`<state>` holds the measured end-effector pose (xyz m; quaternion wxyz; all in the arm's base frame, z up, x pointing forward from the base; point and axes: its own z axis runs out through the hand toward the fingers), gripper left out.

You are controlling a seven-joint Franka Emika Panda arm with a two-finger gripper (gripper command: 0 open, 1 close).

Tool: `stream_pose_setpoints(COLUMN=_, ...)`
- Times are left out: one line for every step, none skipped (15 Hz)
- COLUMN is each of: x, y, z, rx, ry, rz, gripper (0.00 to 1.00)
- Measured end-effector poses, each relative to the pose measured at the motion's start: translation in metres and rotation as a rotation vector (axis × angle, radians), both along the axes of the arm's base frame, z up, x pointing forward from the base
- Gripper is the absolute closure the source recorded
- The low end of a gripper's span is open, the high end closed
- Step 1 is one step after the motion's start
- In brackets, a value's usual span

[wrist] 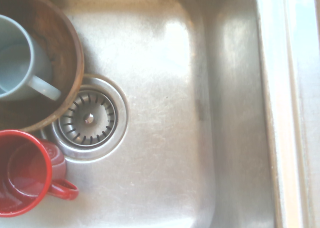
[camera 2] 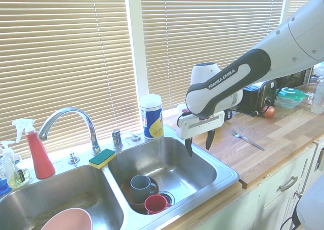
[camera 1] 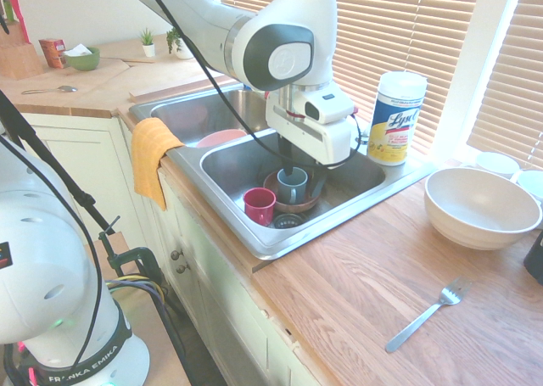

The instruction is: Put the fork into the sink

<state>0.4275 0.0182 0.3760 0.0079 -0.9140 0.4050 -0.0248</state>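
Kitchen counter of pale butcher-block wood [camera 1: 331, 293] under windows with closed slatted beige blinds [camera 2: 212, 28]. Set into it: a stainless steel double-basin sink [camera 1: 270, 248] with a tall curved chrome faucet [camera 2: 81, 111]. In one basin, a blue-grey mug [camera 2: 142, 188] sits inside a brown bowl [camera 1: 308, 206]; a red mug [camera 2: 156, 203] stands beside the bowl, near the round metal strainer [wrist: 89, 119].

Black-fingered gripper [camera 2: 199, 144] of the white arm: over this basin, fingers apart, nothing between them. Slim silver metal fork [camera 1: 426, 316]: lying flat on the wood, outside the sink, near a large cream bowl [camera 1: 482, 208].

Step in hand, as judged: approach, fork ungrasped. Next move: travel across to the fork, align the fingers across its handle, descend and close. Risk: flat handle offers little height to pinch.
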Motion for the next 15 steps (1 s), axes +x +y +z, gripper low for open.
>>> stream_pose_setpoints(x=0.0, y=0.0, z=0.0, rx=0.0, ry=0.001, rz=0.0, gripper=0.0)
stream_pose_setpoints(x=0.0, y=0.0, z=0.0, rx=0.0, ry=0.0, rz=-0.001, gripper=0.0)
stream_pose_setpoints(x=0.001, y=-0.001, z=0.001, rx=0.001, ry=-0.003, rz=-0.002, gripper=0.0)
stream_pose_setpoints(x=0.003, y=-0.002, z=0.005, rx=0.001, ry=-0.007, rz=-0.005, gripper=0.0)
stream_pose_setpoints(x=0.004, y=-0.004, z=0.013, rx=0.002, ry=-0.003, rz=-0.008, gripper=0.0)
stream_pose_setpoints(x=0.005, y=-0.007, z=0.025, rx=0.004, ry=0.009, rz=-0.009, gripper=0.0)
stream_pose_setpoints(x=0.005, y=-0.016, z=0.04, rx=0.007, ry=0.022, rz=-0.006, gripper=0.0)
stream_pose_setpoints(x=0.004, y=-0.031, z=0.055, rx=0.01, ry=0.029, rz=0.001, gripper=0.0)
stream_pose_setpoints(x=0.002, y=-0.051, z=0.065, rx=0.011, ry=0.03, rz=0.004, gripper=0.0)
stream_pose_setpoints(x=-0.002, y=-0.078, z=0.071, rx=0.009, ry=0.025, rz=0.001, gripper=0.0)
stream_pose_setpoints(x=-0.006, y=-0.106, z=0.072, rx=0.008, ry=0.023, rz=0.003, gripper=0.0)
stream_pose_setpoints(x=-0.012, y=-0.134, z=0.07, rx=0.001, ry=0.027, rz=0.021, gripper=0.0)
stream_pose_setpoints(x=-0.019, y=-0.162, z=0.065, rx=-0.002, ry=0.036, rz=0.042, gripper=0.0)
stream_pose_setpoints(x=-0.025, y=-0.186, z=0.059, rx=-0.011, ry=0.048, rz=0.055, gripper=0.0)
stream_pose_setpoints(x=-0.03, y=-0.206, z=0.051, rx=-0.017, ry=0.059, rz=0.052, gripper=0.0)
